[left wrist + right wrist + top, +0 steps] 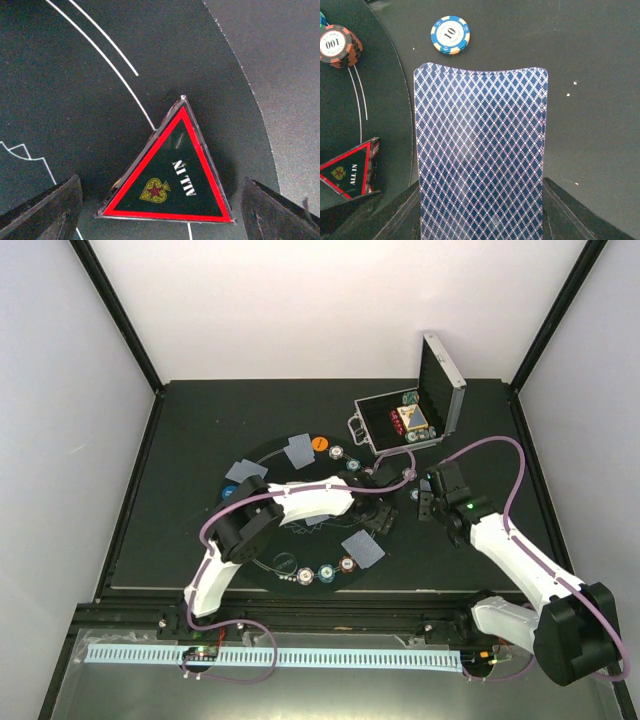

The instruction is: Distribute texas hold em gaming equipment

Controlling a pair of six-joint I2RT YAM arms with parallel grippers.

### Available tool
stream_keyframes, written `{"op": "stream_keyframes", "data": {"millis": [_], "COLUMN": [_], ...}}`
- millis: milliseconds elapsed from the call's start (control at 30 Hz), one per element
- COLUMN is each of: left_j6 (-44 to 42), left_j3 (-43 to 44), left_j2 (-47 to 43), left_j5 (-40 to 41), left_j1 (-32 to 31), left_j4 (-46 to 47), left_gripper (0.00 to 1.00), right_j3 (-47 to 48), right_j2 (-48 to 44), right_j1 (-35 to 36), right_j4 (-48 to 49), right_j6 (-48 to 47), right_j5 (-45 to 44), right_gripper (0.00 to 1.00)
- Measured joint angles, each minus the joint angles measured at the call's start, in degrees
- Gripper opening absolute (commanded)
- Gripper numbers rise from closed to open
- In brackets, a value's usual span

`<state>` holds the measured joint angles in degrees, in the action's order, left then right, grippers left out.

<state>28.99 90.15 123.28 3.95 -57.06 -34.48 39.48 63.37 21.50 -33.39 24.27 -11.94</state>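
Red triangle marker point(170, 175) flat on the black mat point(75, 100), near its curved edge, lettered ALL IN. Flanked by the fingers point(50, 210) of the left gripper point(162, 212), spread wide, touching neither side, holding nothing. Just to the right, past the mat's edge, playing cards point(480, 150) clamped in the right gripper point(480, 222), patterned back showing, over the table point(600, 75). Beyond the cards, a blue chip point(450, 34) on the table and a red-brown chip stack point(339, 46) on the mat. Farther back, the silver case point(410, 420), lid up

A silver case point(444, 382) is sitting open, lid raised, just beyond the round black mat point(302, 546).
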Motion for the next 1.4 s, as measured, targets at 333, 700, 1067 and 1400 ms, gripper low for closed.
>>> {"op": "stream_keyframes", "data": {"millis": [333, 700, 1067, 1400], "left_j6": [-1.7, -3.3, -6.5, -12.9], "left_j3": [2.4, 2.0, -16.7, -37.8], "left_j2": [1.7, 1.1, -21.9, -36.8], "left_j5": [3.1, 5.1, 5.7, 1.2], "left_j1": [-0.5, -0.8, 6.2, 29.9], "left_j4": [-2.8, -2.5, -1.8, -2.7], "left_gripper": [0.68, 0.59, 0.54, 0.52], "right_j3": [-0.1, -0.4, -0.4, -0.4], "right_j2": [0.0, 0.0, 0.1, 0.5], "right_j1": [0.0, 0.0, 0.0, 0.0], "right_j4": [0.0, 0.5, 0.8, 0.9], "right_j6": [-0.2, -0.5, -1.2, -1.4], "right_j5": [0.5, 0.8, 1.6, 1.9], "right_gripper": [0.55, 0.55, 0.55, 0.56]}}
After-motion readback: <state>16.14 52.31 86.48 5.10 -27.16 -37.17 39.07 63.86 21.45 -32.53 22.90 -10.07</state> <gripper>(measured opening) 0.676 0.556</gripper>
